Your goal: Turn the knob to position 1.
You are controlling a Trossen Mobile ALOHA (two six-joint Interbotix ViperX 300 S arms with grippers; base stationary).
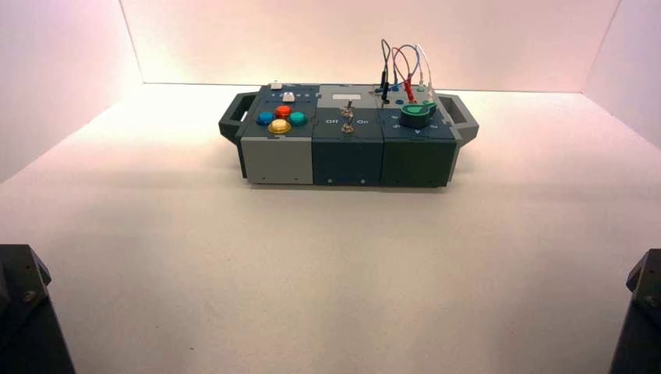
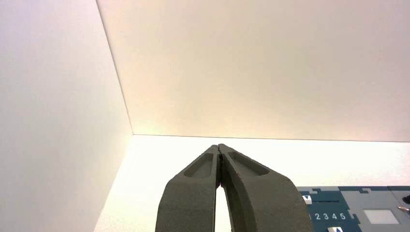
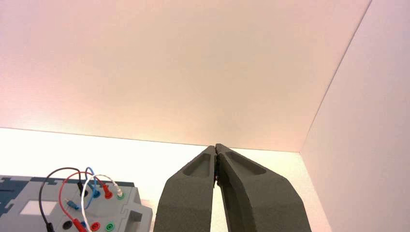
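Well, nothing has hold of anything: across the desk (image 1: 335, 273), the box (image 1: 347, 164) sits well apart from both arms, toward the far wall (image 1: 358, 39). I would call this the very start of the job, with the reach still to be made. Of the arms, only dark parts show at the near corners from above. The left claw (image 2: 218, 147) is out ahead of its own arm on the left side, its fingers together and nothing between them; it looks idle. The right claw (image 3: 216, 147) is likewise closed on nothing, over on the right side, short of the box. On the box's far right part the wires (image 1: 383, 48) loop up; nearer, on the dark right-hand panel, is the green knob (image 1: 415, 118), to the right of the metal switches (image 1: 348, 128). Being on that side, it seems a job for the right claw, which should open, come in over the knob from the near side, low and clear of the wires, then close on it and twist to 1. Where its pointer stands I can't tell from here, so which way to turn must wait for a closer look
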